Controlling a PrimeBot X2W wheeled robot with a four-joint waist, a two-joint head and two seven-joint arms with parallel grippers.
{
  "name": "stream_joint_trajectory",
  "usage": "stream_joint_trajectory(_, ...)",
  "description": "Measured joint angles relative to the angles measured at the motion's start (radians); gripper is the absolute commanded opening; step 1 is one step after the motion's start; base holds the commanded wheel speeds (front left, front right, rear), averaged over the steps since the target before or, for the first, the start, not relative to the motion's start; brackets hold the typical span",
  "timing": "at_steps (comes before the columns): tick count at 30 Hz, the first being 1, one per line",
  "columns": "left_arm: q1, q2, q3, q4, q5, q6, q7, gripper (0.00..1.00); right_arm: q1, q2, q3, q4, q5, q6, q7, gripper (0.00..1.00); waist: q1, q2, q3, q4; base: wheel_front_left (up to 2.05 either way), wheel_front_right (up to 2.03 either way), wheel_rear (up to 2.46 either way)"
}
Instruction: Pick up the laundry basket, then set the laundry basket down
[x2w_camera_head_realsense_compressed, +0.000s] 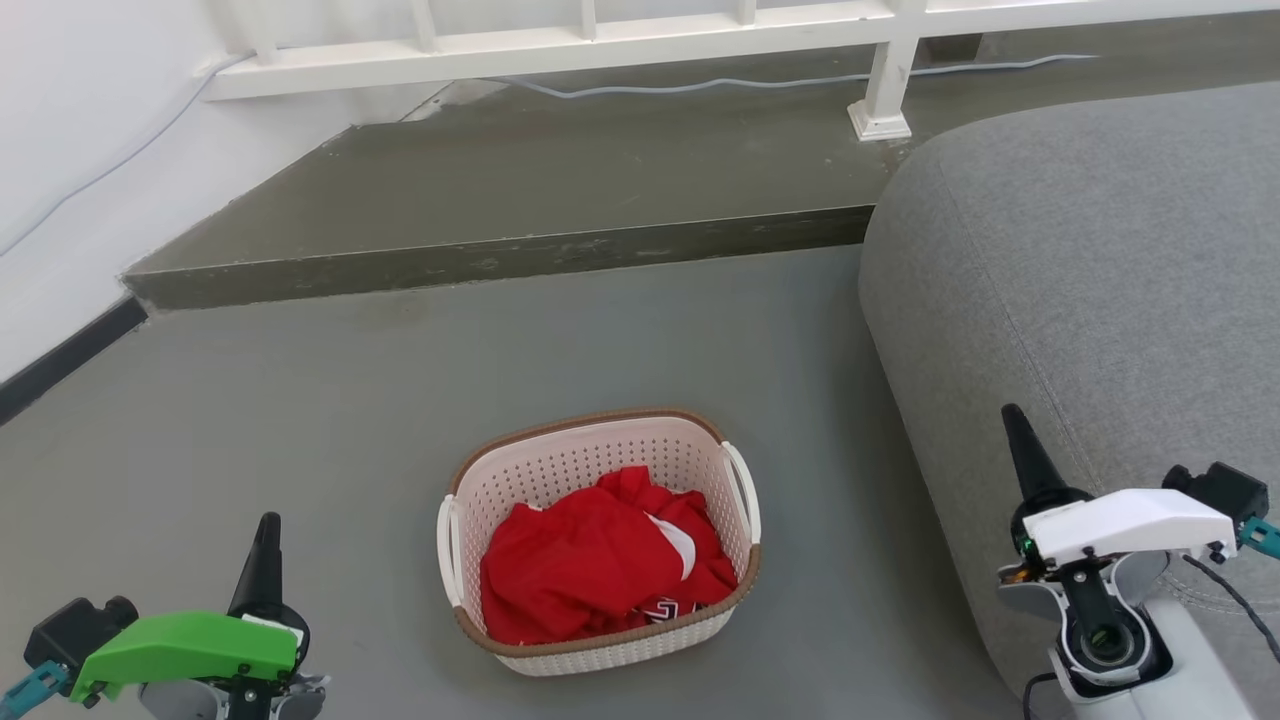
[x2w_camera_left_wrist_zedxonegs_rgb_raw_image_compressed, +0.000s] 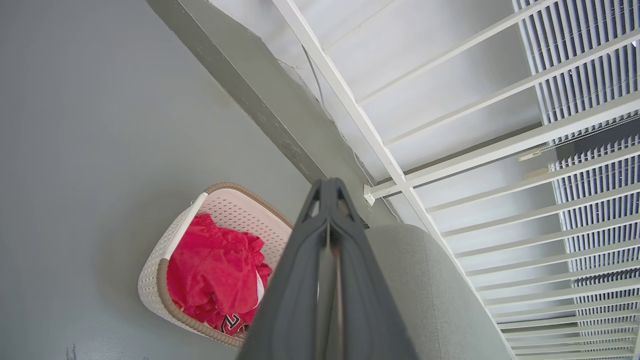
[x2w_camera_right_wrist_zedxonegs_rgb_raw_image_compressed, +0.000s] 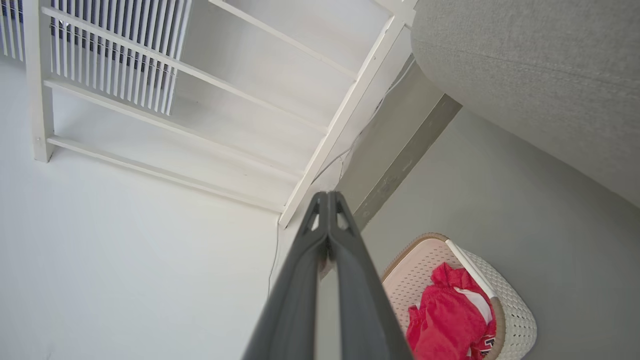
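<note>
At the lower left, the left gripper (x2w_camera_head_realsense_compressed: 266, 540) is raised off the floor (x2w_camera_head_realsense_compressed: 300, 400), pointing forward and clenched on nothing. In its wrist view the two fingers (x2w_camera_left_wrist_zedxonegs_rgb_raw_image_compressed: 300, 285) lie pressed together.

The basket (x2w_camera_head_realsense_compressed: 580, 470) sits on the floor between the two arms, ahead of the robot and a little left of centre, with red clothes (x2w_camera_head_realsense_compressed: 590, 560) heaped inside. It is apart from both grippers. Its loop handles are on its left (x2w_camera_head_realsense_compressed: 447, 550) and right (x2w_camera_head_realsense_compressed: 742, 490) ends. The long axis therefore looks to run across the robot's front, turned slightly so that the right end lies farther away.

From the left gripper, the basket lies to the right and lower. Its left handle looks the nearer of the two reaches.

From the right gripper (x2w_camera_head_realsense_compressed: 1018, 435), the basket lies to the left and down. This gripper hangs by the edge of the grey sofa (x2w_camera_head_realsense_compressed: 1100, 280), clenched and empty, with its fingers (x2w_camera_right_wrist_zedxonegs_rgb_raw_image_compressed: 300, 285) meeting along their length in its wrist view.

Since one handle faces each arm, a two-armed lift seems apt. Both grippers would have to open, drop and close in toward the middle, and the right has the longer way to go.
</note>
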Motion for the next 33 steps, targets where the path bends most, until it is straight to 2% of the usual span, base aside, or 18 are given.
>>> stream_joint_trajectory(33, -0.023, 0.0, 0.045, -0.007, -0.396, -0.014, 0.114, 0.0, 0.002, 0.007, -0.165, -0.023, 0.414, 0.042, 0.109, 0.0, 0.0, 0.0, -0.017, 0.007, 0.0, 0.0, 0.0)
